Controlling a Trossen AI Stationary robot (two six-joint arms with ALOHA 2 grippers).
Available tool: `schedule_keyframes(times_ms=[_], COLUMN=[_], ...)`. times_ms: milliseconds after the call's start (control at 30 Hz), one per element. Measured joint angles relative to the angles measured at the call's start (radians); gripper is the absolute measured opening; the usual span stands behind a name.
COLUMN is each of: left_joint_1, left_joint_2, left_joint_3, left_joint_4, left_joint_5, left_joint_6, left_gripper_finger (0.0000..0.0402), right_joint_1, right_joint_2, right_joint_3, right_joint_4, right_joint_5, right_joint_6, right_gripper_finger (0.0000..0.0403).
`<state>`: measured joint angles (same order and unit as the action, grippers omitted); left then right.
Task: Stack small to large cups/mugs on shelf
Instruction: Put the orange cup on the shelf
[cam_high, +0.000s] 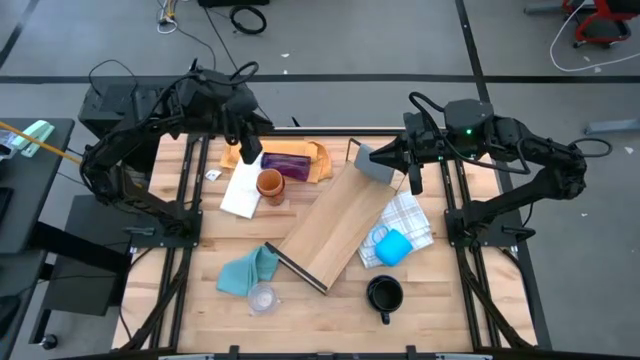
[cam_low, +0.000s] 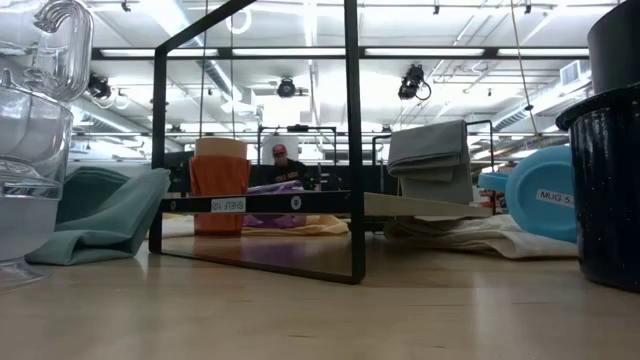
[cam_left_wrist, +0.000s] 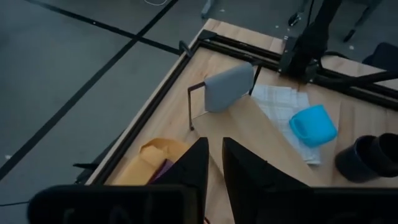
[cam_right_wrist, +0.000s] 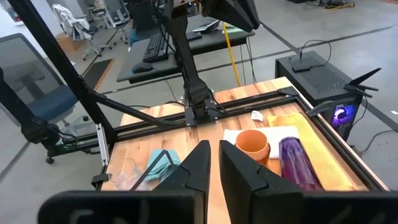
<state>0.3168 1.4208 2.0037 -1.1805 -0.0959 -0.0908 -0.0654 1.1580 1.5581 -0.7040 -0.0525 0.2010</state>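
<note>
The shelf (cam_high: 335, 225) lies slantwise on the table, a grey cloth hanging over its end frame (cam_left_wrist: 229, 87) toward the far right. An amber cup (cam_high: 270, 185) stands upright on its base left of the shelf. Beside it a purple tumbler (cam_high: 287, 162) lies on its side on a tan paper sheet. A light blue mug (cam_high: 393, 247) lies on a white checked cloth. A dark mug (cam_high: 384, 293) and a clear cup (cam_high: 262, 297) stand near the front edge. My left gripper (cam_high: 245, 155) hangs shut above the tumbler. My right gripper (cam_high: 415, 183) hangs shut beside the grey cloth. Neither holds anything.
A teal cloth (cam_high: 245, 270) lies bunched at the shelf's near end. A white sheet (cam_high: 238, 192) lies under the amber cup. Black rails (cam_high: 190, 200) run along the table's left and right sides. A person sits far behind the table (cam_low: 279, 152).
</note>
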Motion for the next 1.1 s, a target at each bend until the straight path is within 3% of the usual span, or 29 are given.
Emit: schedule_keyframes(times_ms=[233,633,1100], left_joint_1=[0.009,0.090,0.020], left_joint_2=[0.035,0.281,0.443], left_joint_3=[0.000,-0.001,-0.008], left_joint_4=[-0.041,-0.399,-0.390], left_joint_5=[-0.011,-0.031,-0.012], left_joint_6=[0.126,-0.020,0.110], left_gripper_finger=[0.0050,0.0052,0.0110], right_joint_1=[0.000,0.000,0.003], right_joint_2=[0.008,0.072,0.078], right_joint_3=[0.000,0.000,0.000], right_joint_4=[0.001,-0.002,-0.015], right_joint_5=[0.000,0.000,-0.001], right_joint_6=[-0.025,-0.047,-0.055], right_gripper_finger=[0.0041,0.0041,0.0041])
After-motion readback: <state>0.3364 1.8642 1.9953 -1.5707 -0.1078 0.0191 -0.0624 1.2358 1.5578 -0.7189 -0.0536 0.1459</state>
